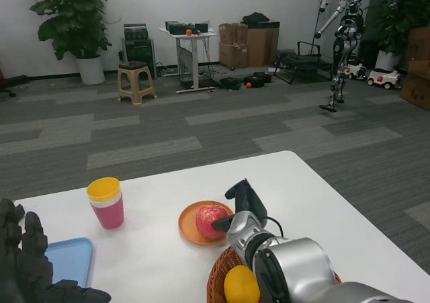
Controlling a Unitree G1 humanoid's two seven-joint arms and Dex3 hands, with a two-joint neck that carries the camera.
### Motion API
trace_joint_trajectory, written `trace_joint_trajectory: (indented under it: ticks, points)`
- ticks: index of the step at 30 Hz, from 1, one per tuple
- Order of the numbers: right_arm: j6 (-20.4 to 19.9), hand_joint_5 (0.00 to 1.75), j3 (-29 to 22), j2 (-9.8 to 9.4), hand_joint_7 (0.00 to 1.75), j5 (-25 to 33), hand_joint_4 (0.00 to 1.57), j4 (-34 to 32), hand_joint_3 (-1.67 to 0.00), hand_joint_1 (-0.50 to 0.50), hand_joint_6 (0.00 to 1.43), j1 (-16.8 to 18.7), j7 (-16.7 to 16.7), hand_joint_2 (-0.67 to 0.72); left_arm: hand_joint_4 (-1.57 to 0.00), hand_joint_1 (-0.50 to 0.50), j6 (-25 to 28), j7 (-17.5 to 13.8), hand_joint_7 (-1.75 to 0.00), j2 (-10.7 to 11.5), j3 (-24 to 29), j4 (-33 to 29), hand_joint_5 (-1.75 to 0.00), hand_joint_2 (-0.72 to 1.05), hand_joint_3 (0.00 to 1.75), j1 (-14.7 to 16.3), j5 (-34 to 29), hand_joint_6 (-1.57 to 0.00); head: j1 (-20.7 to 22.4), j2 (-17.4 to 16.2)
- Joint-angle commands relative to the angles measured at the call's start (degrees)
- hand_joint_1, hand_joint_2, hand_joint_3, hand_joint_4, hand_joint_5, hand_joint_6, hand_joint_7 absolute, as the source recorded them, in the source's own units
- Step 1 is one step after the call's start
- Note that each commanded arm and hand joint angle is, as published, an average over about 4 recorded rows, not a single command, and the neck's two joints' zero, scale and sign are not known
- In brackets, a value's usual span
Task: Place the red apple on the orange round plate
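1. Room: large, grey striped carpet (168, 125), white wall behind. Far beyond the table: potted plant (70, 21) at the wall, tan stool (136, 81), small white desk (191, 54), cardboard boxes (248, 44), another humanoid robot (342, 41) standing on the far side.
2. White table (295, 189): fills the lower pic, landmark for the rest.
3. Right hand (243, 209): over the table's mid part, fingers apart, w/ one tip at the apple's side; can't tell if it touches or grips.
4. Left hand (27, 266): at the table's near left corner, fingers loosely spread, holding nothing.
5. Blue tray (70, 259): on the table, just beside the left hand.
6. Wicker basket (218, 276): at the table's near edge, mostly hidden by the right forearm, holds a yellow fruit (240, 284).
7. Orange round plate (190, 228): mid-table, just beyond the basket.
8. Pink cup (106, 202) w/ yellow rim: on the table, left of the plate, upright.
9. Red apple (210, 221): sits on the plate, stem end up, axis roughly vertical.
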Motion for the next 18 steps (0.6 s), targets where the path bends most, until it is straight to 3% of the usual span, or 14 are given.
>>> trace_joint_trajectory:
  ticks: [1,5,8,10,11,12,15,18]
  points:
    - [-6.31,1.55,2.77,-0.18,1.64,-0.25,1.07,-1.14,-0.24,0.17,0.98,1.47,0.45,-0.48,0.0,-0.5,-0.23,-0.03,0.0,0.24,0.19,-0.28,0.0,-0.72,0.09,1.22,-0.41,0.0,0.31,-0.25]
    - [-14.22,1.55,4.75,-1.04,1.61,-0.27,0.74,-1.39,-0.24,0.17,0.73,3.05,0.5,-0.48,0.0,-0.5,-0.29,-0.03,0.0,0.39,0.3,-0.39,0.0,-0.68,0.09,1.5,-0.38,0.0,0.39,-0.41]
    - [-20.9,1.33,6.74,-2.01,1.45,-0.27,0.35,-2.75,-0.24,0.17,0.33,4.87,0.43,-0.48,0.0,-0.5,-0.32,-0.03,0.0,0.46,0.37,-0.45,0.0,-0.72,0.09,1.66,-0.38,0.0,0.33,-0.61]
    - [-23.06,0.73,7.98,-2.58,1.05,-0.2,0.1,-4.42,-0.24,0.09,0.09,5.89,0.45,-0.35,0.0,-0.5,-0.32,-0.03,0.0,0.46,0.37,-0.45,0.0,-0.72,0.09,1.68,-0.38,0.0,0.22,-0.61]
    - [-24.0,0.48,8.63,-2.86,0.89,-0.16,0.05,-5.45,-0.24,0.05,0.04,6.41,0.5,-0.27,0.0,-0.5,-0.32,-0.03,0.0,0.46,0.37,-0.45,0.0,-0.7,0.09,1.68,-0.36,0.0,0.17,-0.64]
    - [-24.64,0.19,9.69,-3.17,0.61,0.37,0.0,-6.79,-0.24,-0.01,0.0,7.01,0.72,-0.19,0.0,-0.5,-0.32,-0.03,0.0,0.46,0.37,-0.45,0.0,-0.68,0.09,1.68,-0.34,0.0,0.21,-0.6]
    - [-26.16,0.0,16.13,-4.29,0.09,6.76,0.0,-12.2,-0.24,-0.08,0.0,9.71,2.04,-0.15,0.0,-0.5,-0.32,-0.03,0.0,0.46,0.37,-0.52,0.0,-0.66,0.09,1.68,-0.32,0.0,0.21,-0.61]
    - [-26.77,0.0,19.88,-5.02,0.0,11.53,0.0,-16.26,-0.24,-0.1,0.0,11.95,3.14,-0.1,0.0,-0.5,-0.32,-0.03,0.0,0.46,0.37,-0.5,0.0,-0.64,0.09,1.59,-0.36,0.0,0.09,-0.59]
